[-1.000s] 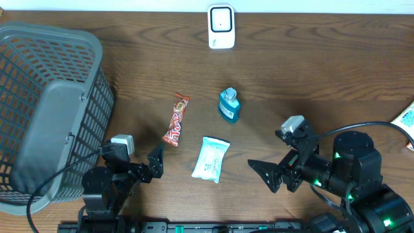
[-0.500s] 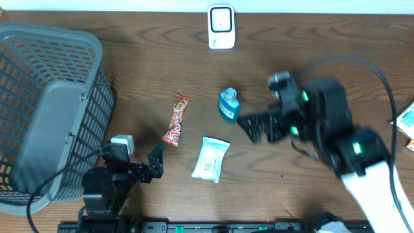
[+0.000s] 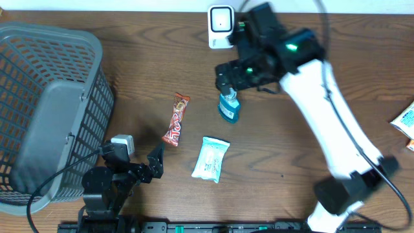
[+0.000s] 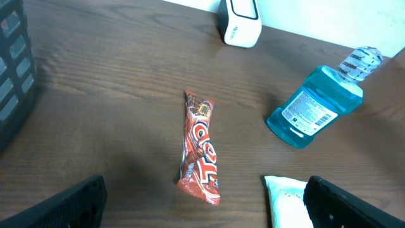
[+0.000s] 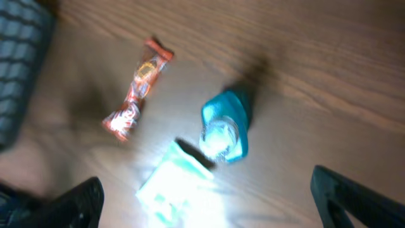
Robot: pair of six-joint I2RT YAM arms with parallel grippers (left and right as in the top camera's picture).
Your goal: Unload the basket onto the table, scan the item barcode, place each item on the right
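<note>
Right gripper (image 3: 230,74), wide open, is hovering over the blue bottle (image 3: 229,109) toward the back edge of the bench (image 3: 142,58), likely moving in to grasp it; left gripper (image 3: 152,166) is idling open.

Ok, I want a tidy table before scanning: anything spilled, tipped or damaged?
Nothing stands out. The blue bottle stands upright and capped; the candy bar and white packet lie flat, intact; no liquid on the table.

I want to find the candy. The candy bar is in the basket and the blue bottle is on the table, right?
Not quite. The candy bar is not in the basket; it lies on the table beside it, as the overhead view shows. The blue bottle is on the table, yes.
</note>
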